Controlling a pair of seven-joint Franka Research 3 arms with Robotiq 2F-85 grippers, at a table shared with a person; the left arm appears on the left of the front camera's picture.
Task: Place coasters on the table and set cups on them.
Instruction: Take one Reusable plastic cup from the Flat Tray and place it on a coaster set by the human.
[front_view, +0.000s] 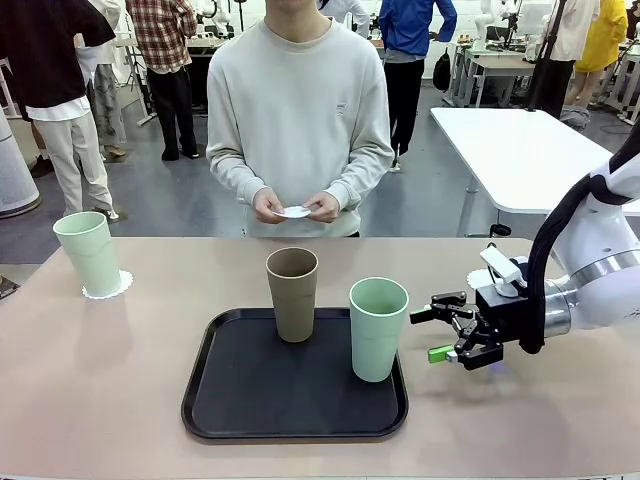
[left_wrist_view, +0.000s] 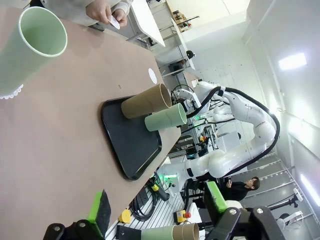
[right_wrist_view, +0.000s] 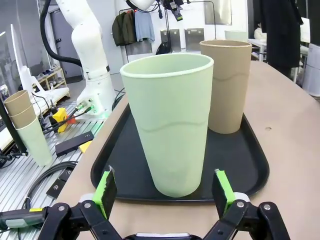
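One pale mint cup (front_view: 88, 253) (left_wrist_view: 30, 47) stands on a scalloped white coaster (front_view: 107, 286) (left_wrist_view: 11, 92) at the far left of the table (front_view: 100, 400). A brown cup (front_view: 292, 293) (right_wrist_view: 227, 85) and a second mint cup (front_view: 378, 328) (right_wrist_view: 167, 125) stand on the black tray (front_view: 250, 400). My right gripper (front_view: 428, 336) (right_wrist_view: 164, 192) is open just right of that mint cup, level with its lower half and not touching it. Another coaster (front_view: 476, 279) (left_wrist_view: 152, 75) lies behind the right gripper. The person holds a third coaster (front_view: 295, 211). My left gripper (left_wrist_view: 157, 210) is open and holds nothing.
The person stands at the far edge of the table, both hands together at waist height. A white table (front_view: 520, 150) stands behind at the right. In the right wrist view, a stack of spare cups (right_wrist_view: 27, 125) stands off the table near the left arm's base.
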